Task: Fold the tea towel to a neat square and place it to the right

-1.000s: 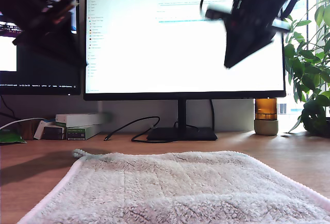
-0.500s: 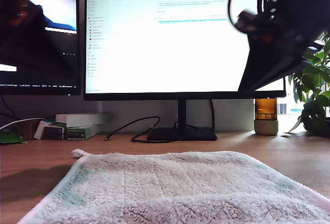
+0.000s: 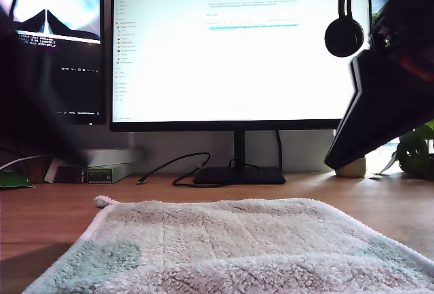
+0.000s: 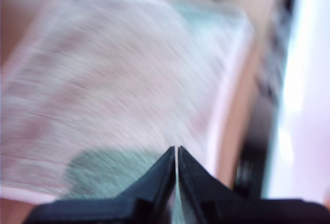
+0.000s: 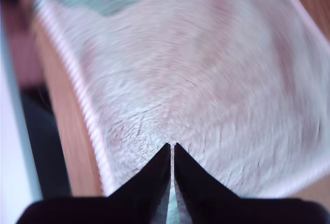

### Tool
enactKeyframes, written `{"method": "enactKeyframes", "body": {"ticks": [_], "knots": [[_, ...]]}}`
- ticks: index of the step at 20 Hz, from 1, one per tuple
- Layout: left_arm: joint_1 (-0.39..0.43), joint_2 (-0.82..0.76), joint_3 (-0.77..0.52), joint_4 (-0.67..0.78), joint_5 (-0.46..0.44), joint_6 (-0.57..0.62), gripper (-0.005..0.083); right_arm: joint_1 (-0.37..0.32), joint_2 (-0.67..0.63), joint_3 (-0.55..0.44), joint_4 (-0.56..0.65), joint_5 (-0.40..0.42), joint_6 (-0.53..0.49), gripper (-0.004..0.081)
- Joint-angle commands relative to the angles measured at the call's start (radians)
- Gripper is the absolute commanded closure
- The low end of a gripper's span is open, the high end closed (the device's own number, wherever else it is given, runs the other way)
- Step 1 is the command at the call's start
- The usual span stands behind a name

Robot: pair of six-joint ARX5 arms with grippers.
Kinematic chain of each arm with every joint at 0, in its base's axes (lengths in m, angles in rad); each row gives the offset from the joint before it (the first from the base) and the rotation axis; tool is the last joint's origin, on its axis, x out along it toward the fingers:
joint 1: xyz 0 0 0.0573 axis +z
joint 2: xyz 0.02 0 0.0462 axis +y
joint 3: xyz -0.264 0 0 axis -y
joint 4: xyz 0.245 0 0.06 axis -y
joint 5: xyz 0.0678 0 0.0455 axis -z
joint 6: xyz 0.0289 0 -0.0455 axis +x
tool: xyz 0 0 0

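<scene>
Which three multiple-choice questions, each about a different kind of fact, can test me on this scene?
1. Where does the fluffy off-white fleece tea towel lie?
A. flat on the wooden desk
B. over the monitor
C. on the plant

2. What colour is its ribbed edge trim?
A. black
B. pale pink
C. dark blue

3. How do the jaws of my first gripper and my second gripper stand?
A. wide apart
B. pinching the towel
C. closed together, holding nothing

Answers: 1 A, it is spread out on the wood; 2 B, the border shows pink; 3 C, both wrist views show tips together above the towel.
</scene>
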Motion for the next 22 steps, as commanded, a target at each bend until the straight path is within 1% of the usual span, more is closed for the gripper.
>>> {"method": "enactKeyframes", "body": {"ticks": [1,4,5,6,9,11,13,16,22], "knots": [[-0.025,0.008,-0.010,-0.051,-0.029,0.147,0.0683,0.009,0.002,-0.012,-0.002,0.000,-0.145,0.0736],[-0.062,0.009,-0.010,-0.103,-0.127,0.332,0.0553,0.009,0.003,-0.012,0.006,0.019,-0.342,0.0594],[-0.067,0.009,-0.010,-0.104,-0.147,0.386,0.0517,0.009,0.003,-0.012,0.014,0.023,-0.385,0.0568],[-0.070,0.010,-0.010,-0.099,-0.162,0.433,0.0490,0.009,0.003,-0.012,0.026,0.023,-0.394,0.0568],[-0.071,0.035,-0.010,-0.090,-0.163,0.560,0.0426,0.010,0.003,-0.012,0.029,0.018,-0.394,0.0567],[-0.071,0.080,-0.010,-0.087,-0.163,0.608,0.0426,0.009,0.003,-0.012,0.029,0.019,-0.394,0.0567],[-0.071,0.135,-0.010,-0.062,-0.163,0.623,0.0426,0.009,0.003,-0.012,0.029,0.019,-0.394,0.0568],[-0.071,0.183,-0.010,0.012,-0.162,0.624,0.0426,0.009,0.003,-0.012,0.032,0.019,-0.393,0.0568],[-0.071,0.251,-0.010,0.019,-0.151,0.662,0.0417,0.009,0.004,-0.012,0.068,0.018,-0.393,0.0568]]}}
